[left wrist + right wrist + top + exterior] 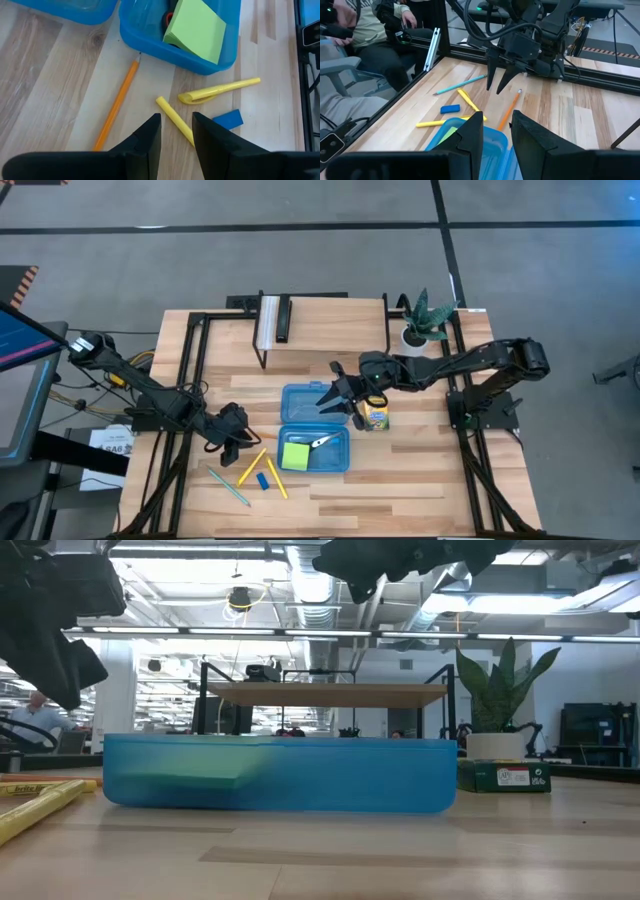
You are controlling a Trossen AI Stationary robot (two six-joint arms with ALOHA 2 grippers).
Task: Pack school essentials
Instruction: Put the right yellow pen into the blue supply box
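Note:
The open blue case (315, 430) lies mid-table with the lime-green sticky-note pad (196, 30) and the red-handled scissors (322, 442) inside. To its left, flat on the wood, lie an orange pencil (117, 105), two yellow markers (175, 120) (220, 90), a blue eraser (227, 119) and a light-blue pen (460, 85). The crayon box (376, 417) stands at the case's right. My left gripper (176, 135) hangs open above the yellow marker and touches nothing. My right gripper (495, 132) is open over the case's far half (335, 398).
A potted plant (425, 320) stands at the far right. A raised wooden shelf (320, 320) spans the far side, with black frame rails along both side edges. Bare wood lies in front of the case. A seated person (365, 30) shows beyond the table's left edge.

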